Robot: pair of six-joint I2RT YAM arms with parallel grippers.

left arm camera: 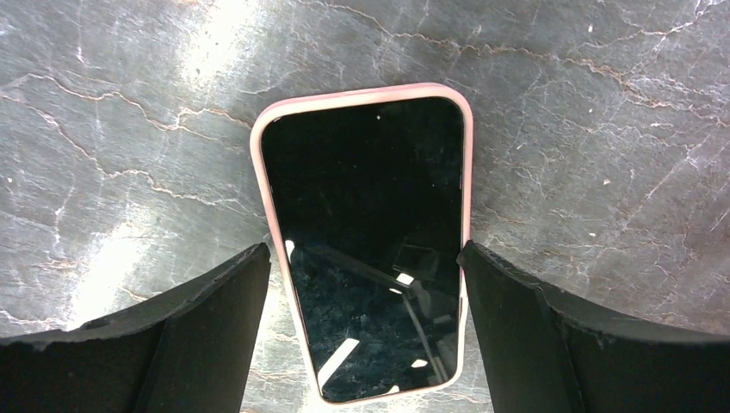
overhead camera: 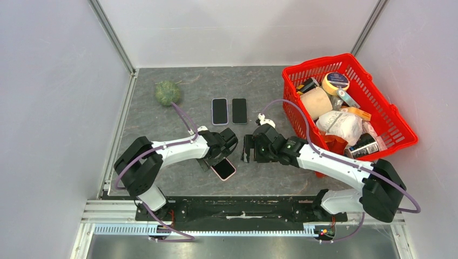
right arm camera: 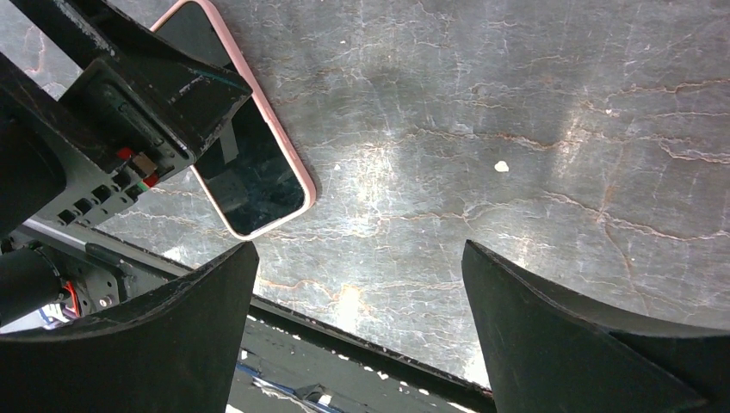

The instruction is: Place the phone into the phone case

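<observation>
A black phone lies screen up inside a pink phone case on the grey marble table. In the top view this cased phone is near the front edge, partly under my left gripper. In the left wrist view my left gripper is open, one finger on each long side of the case; the left finger stands clear and the right finger is right by the rim. My right gripper hangs open and empty to the right. In its wrist view the right gripper is over bare table, the pink case to its upper left.
Two more phones lie side by side at mid-table. A green ball rests at the back left. A red basket full of groceries stands on the right. The table's front edge is well clear of my right fingers.
</observation>
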